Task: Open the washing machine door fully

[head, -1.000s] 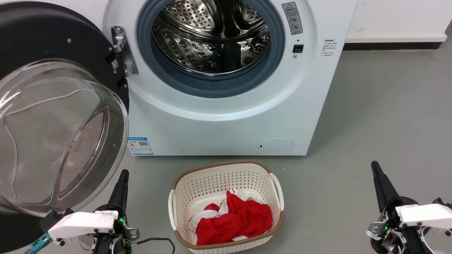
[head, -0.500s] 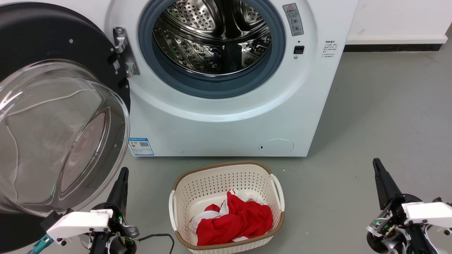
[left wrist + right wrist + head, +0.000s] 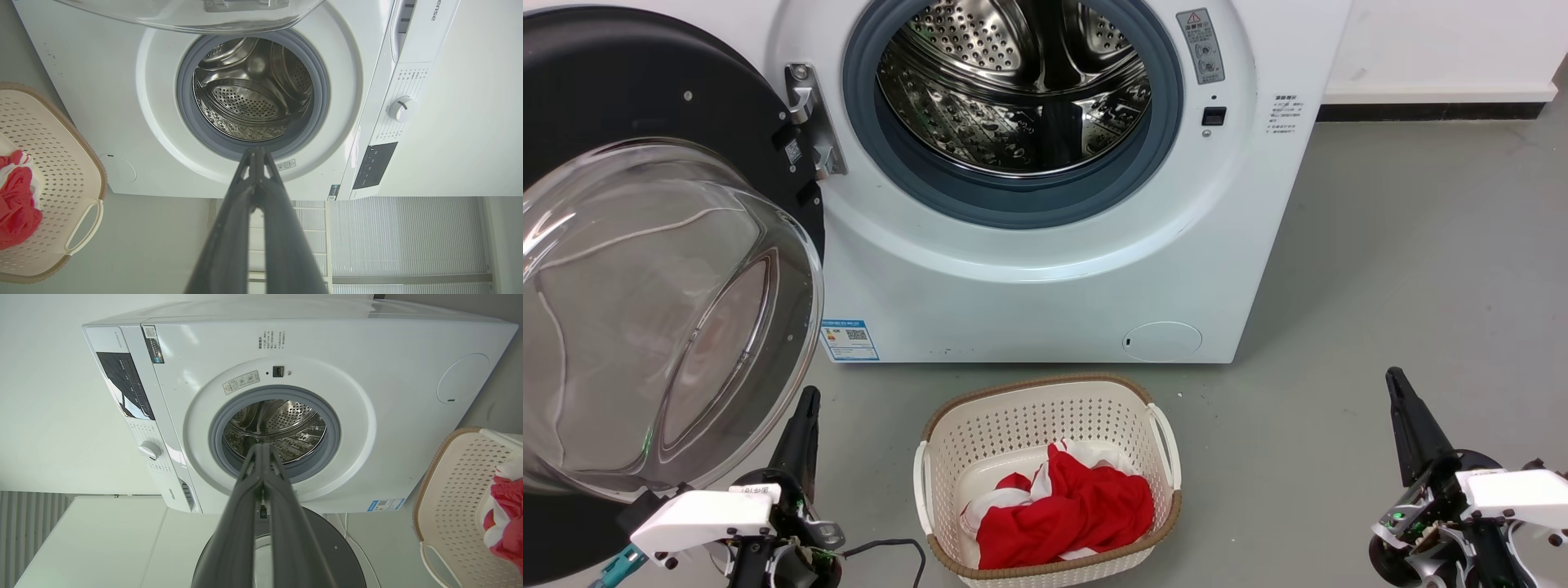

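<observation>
Nothing has shifted since a moment ago; the washing machine door (image 3: pixel 645 90) hangs wide open. The left gripper (image 3: pixel 808 400) and right gripper (image 3: pixel 1396 384) hover above the floor, fingers pressed together.

Access to the drum mouth (image 3: pixel 1013 98) from the front: unobstructed. At left the washing machine door (image 3: pixel 662 286) stands swung out; its glass bowl (bulging forward) blocks that side, just beside the left gripper (image 3: pixel 809 398). Below the mouth a laundry basket (image 3: pixel 1029 420) stands on the floor (image 3: pixel 1380 269), with bare floor to its right.

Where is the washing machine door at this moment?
In the head view, the washing machine door stands open on the left side, hinged beside the steel drum, with the left pincer just below its lower edge.
</observation>
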